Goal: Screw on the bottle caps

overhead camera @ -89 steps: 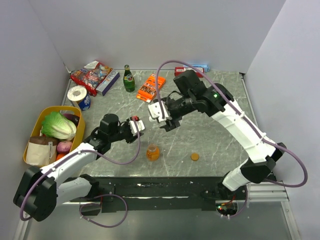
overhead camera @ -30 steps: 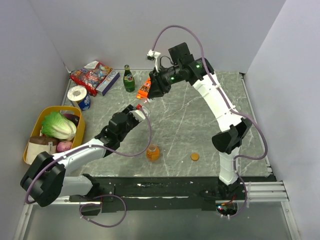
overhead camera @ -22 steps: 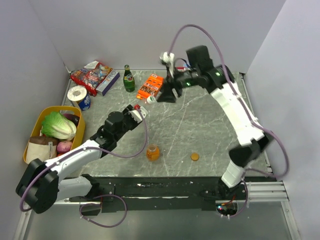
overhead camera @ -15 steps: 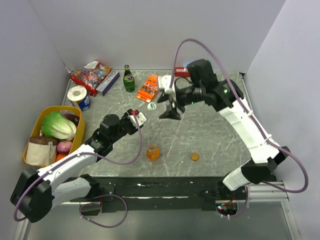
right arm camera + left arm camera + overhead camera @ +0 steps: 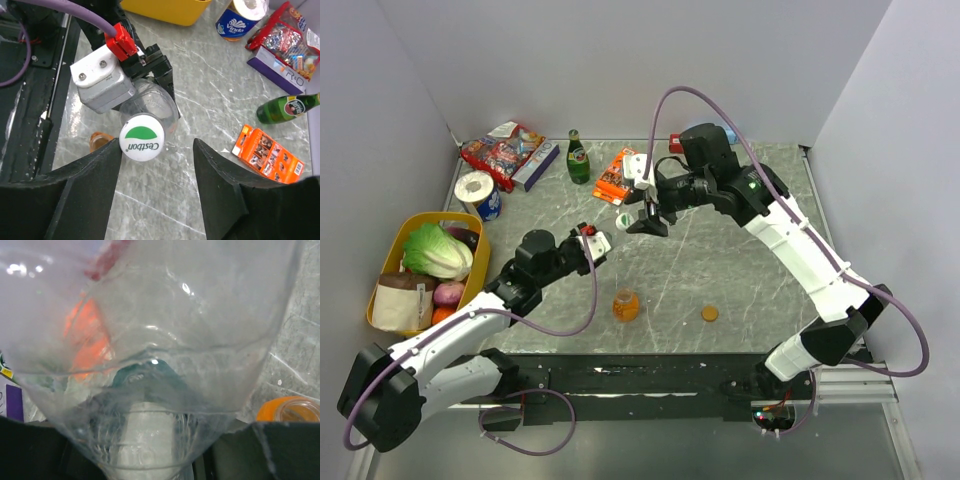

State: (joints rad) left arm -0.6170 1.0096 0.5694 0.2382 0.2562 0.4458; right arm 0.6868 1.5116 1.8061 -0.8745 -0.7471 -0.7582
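Note:
My left gripper (image 5: 592,243) is shut on the stubby translucent bottle (image 5: 150,106), which fills the left wrist view (image 5: 165,315). The whitish cap with a green mark (image 5: 141,143) shows face-on in front of that bottle, touching the left finger (image 5: 107,165) of my right gripper (image 5: 157,145). That gripper is wide open and hovers beside the bottle (image 5: 642,224). I cannot tell whether the cap sits on the bottle's mouth. The squat orange bottle (image 5: 625,305) stands uncapped near the front edge. The orange-brown cap (image 5: 709,313) lies to its right.
A yellow basket (image 5: 395,250) with cabbage and bagged food sits at the left. A tall green glass bottle (image 5: 578,158), an orange box (image 5: 620,175), snack packs (image 5: 505,148) and a blue-and-white roll (image 5: 478,192) stand along the back.
My right arm shifted and is now slightly higher, beside the bottle with the whitish cap. My left gripper kept hold of the bottle, shifting it slightly.

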